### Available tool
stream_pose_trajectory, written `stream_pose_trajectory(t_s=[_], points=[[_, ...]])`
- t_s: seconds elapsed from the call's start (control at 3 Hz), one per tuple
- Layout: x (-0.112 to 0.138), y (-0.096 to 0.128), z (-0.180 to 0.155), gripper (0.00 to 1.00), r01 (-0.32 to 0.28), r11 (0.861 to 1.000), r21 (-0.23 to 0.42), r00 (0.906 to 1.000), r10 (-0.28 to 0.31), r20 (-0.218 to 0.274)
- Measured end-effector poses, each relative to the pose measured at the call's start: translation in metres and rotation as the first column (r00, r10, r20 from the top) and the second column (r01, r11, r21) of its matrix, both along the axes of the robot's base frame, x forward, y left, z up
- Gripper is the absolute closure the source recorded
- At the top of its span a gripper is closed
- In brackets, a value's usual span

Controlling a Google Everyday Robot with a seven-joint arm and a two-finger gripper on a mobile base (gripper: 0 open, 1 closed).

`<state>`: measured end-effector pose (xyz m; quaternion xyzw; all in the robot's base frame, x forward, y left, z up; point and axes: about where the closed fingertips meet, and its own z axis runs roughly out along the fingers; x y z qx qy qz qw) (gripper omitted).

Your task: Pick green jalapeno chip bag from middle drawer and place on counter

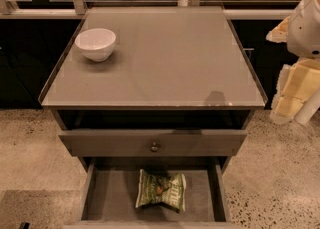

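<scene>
Camera view: bag [161, 190] lies in the open drawer [114, 195] at 6 o'clock, below the table [175, 58]; bowl [95, 44] sits at 10 o'clock. Claw [295, 90] hangs at 3 o'clock, wide open.

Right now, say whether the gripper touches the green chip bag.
Apart. Camera view: gripper at the right edge beside the counter, green jalapeno chip bag lying in the middle drawer below.

Bag [161, 196] in drawer [106, 199], hand [291, 95] at right
</scene>
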<state>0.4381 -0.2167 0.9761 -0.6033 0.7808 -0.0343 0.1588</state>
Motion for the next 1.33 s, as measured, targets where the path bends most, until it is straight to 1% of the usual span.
stream_pose_trajectory(t_s=[0.33, 0.67, 1.0, 1.33], points=[[0.0, 0.0, 0.0, 0.0, 0.0, 1.0, 0.0, 1.0, 0.0, 0.0], [-0.002, 0.001, 0.004, 0.0, 0.002, 1.0, 0.003, 0.9995, -0.002, 0.033], [-0.017, 0.002, -0.018, 0.0, 0.003, 0.998, 0.067, 0.998, -0.008, 0.063], [-0.022, -0.001, -0.088, 0.0, 0.05, 0.972, 0.231, 0.9978, -0.058, 0.03]])
